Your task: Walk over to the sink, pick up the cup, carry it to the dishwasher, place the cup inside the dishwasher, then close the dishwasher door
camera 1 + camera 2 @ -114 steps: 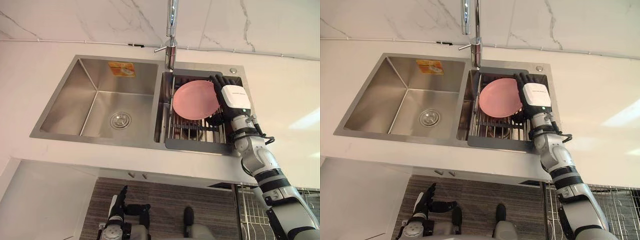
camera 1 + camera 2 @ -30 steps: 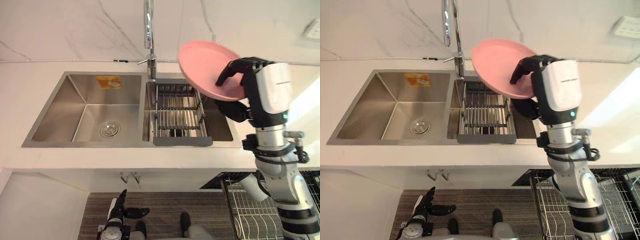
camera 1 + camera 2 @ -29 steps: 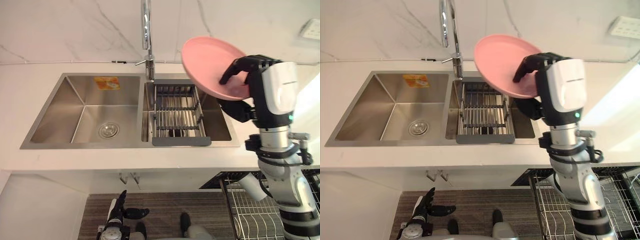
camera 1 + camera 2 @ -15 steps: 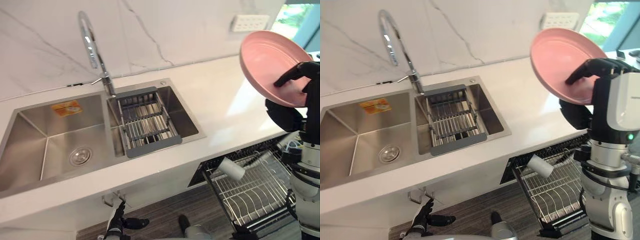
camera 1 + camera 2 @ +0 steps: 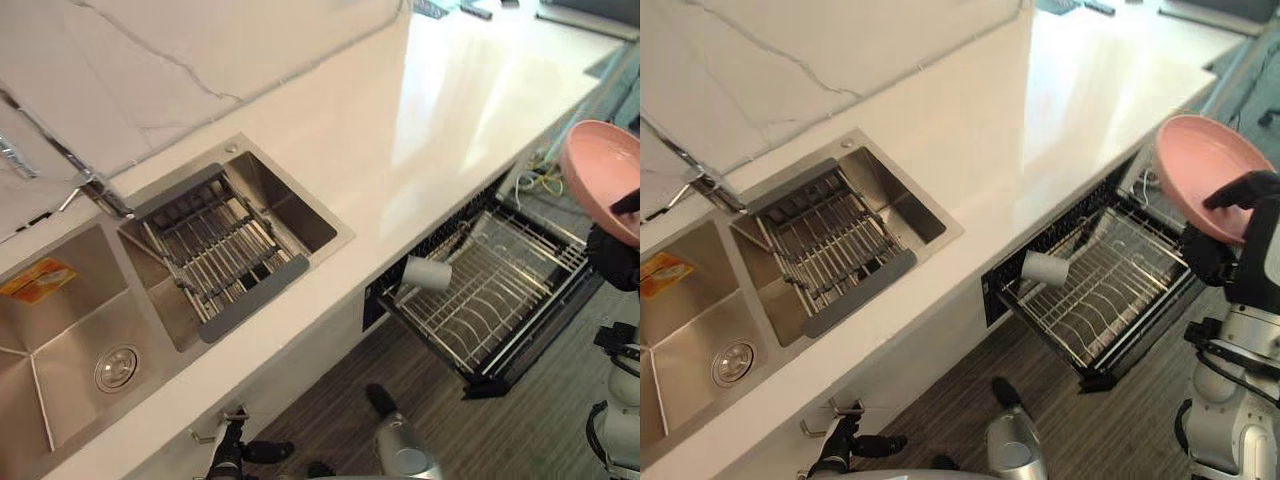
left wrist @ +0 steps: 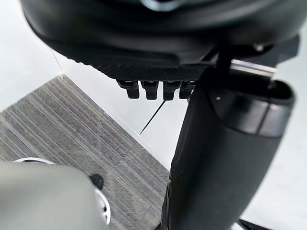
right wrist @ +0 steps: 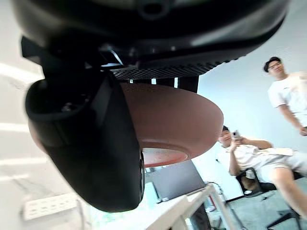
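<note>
A long white bench (image 5: 420,120) runs along a marble-veined wall (image 5: 180,50), glossy with light at its far end. Set into it is a steel sink (image 5: 60,330) with two bowls. The left bowl has a round drain (image 5: 117,368) and an orange sticker (image 5: 38,278) on its wall. The right bowl carries a slatted drain rack (image 5: 220,250) with a grey lip. A chrome faucet (image 5: 60,160) stands behind the divider. The floor (image 5: 400,400) below is grey-brown striped planking.

Under the bench, right of the sink, the dishwasher rack (image 5: 500,290) is pulled out over the floor. A white cup (image 5: 1045,268) lies on its side in the rack's near corner, close to the bench front.

The right hand (image 5: 1240,190) is raised at the right of the head views, its fingers and thumb clamped on the rim of a pink plate (image 5: 1205,165). The plate is tilted with its hollow facing the bench and is held above the rack's outer end. Past the plate, the right wrist view shows one person standing (image 7: 288,96) and another seated (image 7: 249,151) in a pale room.

The left hand (image 5: 835,448) hangs low by the floor, its fingers apart and relaxed and holding nothing.
</note>
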`<state>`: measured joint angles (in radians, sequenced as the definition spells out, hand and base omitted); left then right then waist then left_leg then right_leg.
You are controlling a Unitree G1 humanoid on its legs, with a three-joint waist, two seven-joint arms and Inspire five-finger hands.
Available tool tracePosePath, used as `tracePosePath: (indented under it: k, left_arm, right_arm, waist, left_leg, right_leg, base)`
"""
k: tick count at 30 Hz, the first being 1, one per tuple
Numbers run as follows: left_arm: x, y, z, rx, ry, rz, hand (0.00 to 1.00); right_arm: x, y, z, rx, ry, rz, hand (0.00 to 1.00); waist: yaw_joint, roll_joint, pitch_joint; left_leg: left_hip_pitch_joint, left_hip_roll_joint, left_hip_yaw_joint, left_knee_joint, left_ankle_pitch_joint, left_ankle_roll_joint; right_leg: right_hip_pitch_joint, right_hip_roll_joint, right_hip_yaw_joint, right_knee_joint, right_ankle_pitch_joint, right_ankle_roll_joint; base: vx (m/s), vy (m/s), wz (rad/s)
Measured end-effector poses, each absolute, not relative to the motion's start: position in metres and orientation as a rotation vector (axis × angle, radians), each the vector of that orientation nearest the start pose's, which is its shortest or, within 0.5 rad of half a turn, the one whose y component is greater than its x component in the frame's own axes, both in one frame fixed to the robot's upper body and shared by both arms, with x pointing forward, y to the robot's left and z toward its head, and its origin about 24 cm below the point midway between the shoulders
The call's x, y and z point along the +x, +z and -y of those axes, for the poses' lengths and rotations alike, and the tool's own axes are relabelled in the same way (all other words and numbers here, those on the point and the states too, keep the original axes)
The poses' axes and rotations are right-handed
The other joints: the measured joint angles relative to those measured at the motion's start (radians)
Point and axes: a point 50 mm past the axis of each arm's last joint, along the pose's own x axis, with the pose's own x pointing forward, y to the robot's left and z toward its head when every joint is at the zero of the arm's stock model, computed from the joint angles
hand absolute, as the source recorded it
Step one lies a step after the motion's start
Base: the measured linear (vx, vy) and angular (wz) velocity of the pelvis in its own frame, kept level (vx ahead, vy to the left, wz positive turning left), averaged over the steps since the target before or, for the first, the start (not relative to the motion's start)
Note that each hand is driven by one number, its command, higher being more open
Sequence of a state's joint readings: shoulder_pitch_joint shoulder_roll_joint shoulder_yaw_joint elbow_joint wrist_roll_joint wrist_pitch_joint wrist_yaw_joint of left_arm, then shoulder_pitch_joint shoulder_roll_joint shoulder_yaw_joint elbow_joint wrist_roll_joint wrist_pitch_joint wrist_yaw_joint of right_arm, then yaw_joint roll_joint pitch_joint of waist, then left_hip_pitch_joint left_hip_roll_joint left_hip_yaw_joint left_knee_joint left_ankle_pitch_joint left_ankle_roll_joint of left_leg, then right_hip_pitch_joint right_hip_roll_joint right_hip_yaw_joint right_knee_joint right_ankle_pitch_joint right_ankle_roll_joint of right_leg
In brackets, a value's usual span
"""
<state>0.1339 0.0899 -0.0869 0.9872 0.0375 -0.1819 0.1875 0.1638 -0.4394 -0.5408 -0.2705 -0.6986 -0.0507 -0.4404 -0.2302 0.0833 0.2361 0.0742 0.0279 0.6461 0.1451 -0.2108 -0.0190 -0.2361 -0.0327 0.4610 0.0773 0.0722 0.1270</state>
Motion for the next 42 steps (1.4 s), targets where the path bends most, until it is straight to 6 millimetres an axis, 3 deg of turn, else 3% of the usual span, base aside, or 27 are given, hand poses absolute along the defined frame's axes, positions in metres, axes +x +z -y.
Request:
tracePosePath:
  k: [3,7,12,16,20,28,32,39,42]
  left_arm:
    - [0.106,-0.150,-0.182,0.222,0.134,-0.894,1.00]
    - [0.126,-0.144,-0.173,0.210,0.111,-0.819,1.00]
    - [0.158,-0.132,-0.135,0.176,-0.011,-0.708,1.00]
    - [0.167,-0.126,-0.124,0.150,-0.033,-0.671,1.00]
    - [0.171,-0.125,-0.124,0.150,-0.029,-0.660,1.00]
    - [0.176,-0.122,-0.118,0.129,-0.033,-0.638,1.00]
    - [0.178,-0.121,-0.117,0.114,-0.024,-0.635,1.00]
    - [0.184,-0.119,-0.115,0.118,-0.034,-0.624,1.00]
    - [0.187,-0.117,-0.113,0.119,-0.043,-0.614,1.00]
  right_arm:
    - [0.179,0.154,0.331,-1.215,-0.905,0.318,0.00]
    - [0.190,0.153,0.342,-1.186,-0.947,0.281,0.00]
    - [0.208,0.161,0.356,-1.128,-0.984,0.278,0.00]
    - [0.222,0.170,0.364,-1.052,-1.015,0.290,0.00]
    - [0.232,0.175,0.367,-1.024,-1.011,0.293,0.00]
    - [0.258,0.164,0.365,-1.015,-0.910,0.224,0.00]
    - [0.274,0.160,0.357,-0.968,-0.831,0.203,0.00]
    - [0.302,0.170,0.340,-1.002,-0.702,0.230,0.00]
    - [0.305,0.158,0.347,-0.978,-0.693,0.154,0.00]
  waist:
    - [-0.005,0.004,0.024]
    - [-0.010,0.017,0.098]
    - [-0.012,0.037,0.186]
    - [-0.001,0.065,0.220]
    - [0.006,0.077,0.230]
    - [0.044,0.089,0.236]
    - [0.054,0.092,0.236]
    - [0.082,0.099,0.237]
    - [0.095,0.104,0.240]
  left_leg:
    - [-0.036,0.009,0.015,0.055,-0.029,0.005]
    - [-0.103,0.023,0.018,0.146,-0.069,0.026]
    - [-0.187,0.025,-0.010,0.218,-0.088,0.044]
    - [-0.218,0.035,-0.012,0.246,-0.094,0.044]
    - [-0.243,0.044,-0.008,0.261,-0.097,0.042]
    - [-0.275,0.058,-0.018,0.291,-0.097,0.041]
    - [-0.286,0.058,-0.029,0.294,-0.095,0.045]
    - [-0.306,0.057,-0.058,0.307,-0.092,0.049]
    - [-0.310,0.055,-0.070,0.308,-0.090,0.052]
  right_leg:
    - [-0.033,-0.003,0.000,0.021,0.000,0.000]
    - [-0.081,-0.014,-0.003,0.059,-0.001,0.009]
    - [-0.140,-0.033,-0.026,0.097,-0.003,0.032]
    - [-0.177,-0.024,-0.034,0.126,0.000,0.041]
    - [-0.209,-0.015,-0.031,0.145,-0.002,0.040]
    - [-0.239,-0.012,-0.045,0.186,-0.012,0.036]
    - [-0.246,-0.019,-0.057,0.187,-0.012,0.035]
    - [-0.254,-0.026,-0.095,0.202,-0.009,0.039]
    - [-0.254,-0.039,-0.119,0.206,-0.009,0.039]
  base:
    - [-0.01,0.029,-0.19]
    - [-0.03,0.042,0.01]
    - [-0.03,0.047,0.18]
    - [0.02,0.013,-0.03]
    - [0.01,-0.022,-0.05]
    - [-0.01,-0.034,0.05]
    - [0.01,-0.028,0.08]
    - [0.03,-0.023,0.11]
    - [0.01,-0.026,0.15]
